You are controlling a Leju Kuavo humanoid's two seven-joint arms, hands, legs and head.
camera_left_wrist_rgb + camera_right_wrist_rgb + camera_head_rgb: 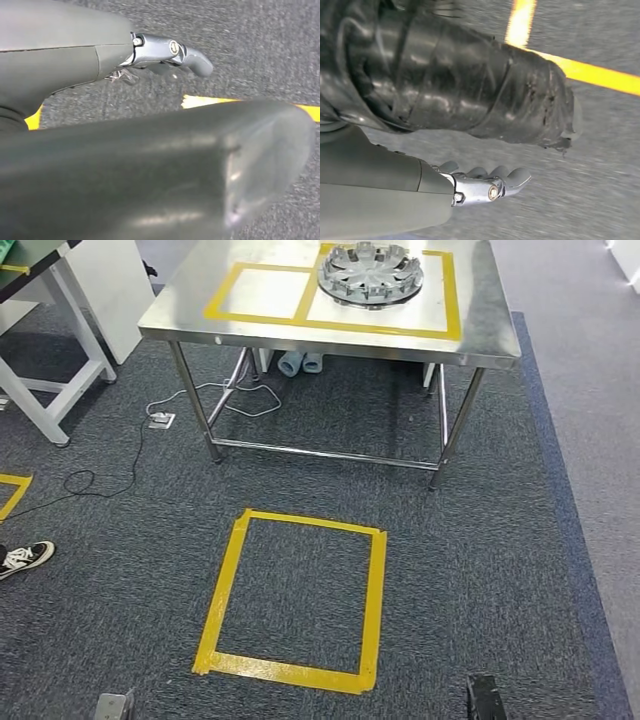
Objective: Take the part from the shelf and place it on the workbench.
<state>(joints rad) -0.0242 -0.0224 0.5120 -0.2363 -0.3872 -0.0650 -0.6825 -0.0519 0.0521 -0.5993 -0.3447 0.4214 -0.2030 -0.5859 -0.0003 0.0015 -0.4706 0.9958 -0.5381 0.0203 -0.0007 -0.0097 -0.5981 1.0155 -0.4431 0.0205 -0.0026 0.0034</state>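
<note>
My head looks down from high at the grey carpet [468, 570] and yellow tape square [298, 600]; both wrist cameras hang close over carpet, seemingly crossing that tape.

**Free room and obstacles**

The workbench [332, 300] stands ahead, its steel top marked with two taped yellow fields. The right field is occupied by the part [370, 273], a grey spoked disc; the left field [260, 292] is bare steel. Under the top, legs and a cross rail [324, 453] close off the lower space, with two grey rolls [300, 363] behind them. On the carpet before the bench lies a flat yellow tape square [294, 600]. A cable [113, 475] and floor socket [161, 421] lie at the bench's left. A white table frame [53, 380] stands far left, and a shoe [26, 558] rests at the left edge.
</note>
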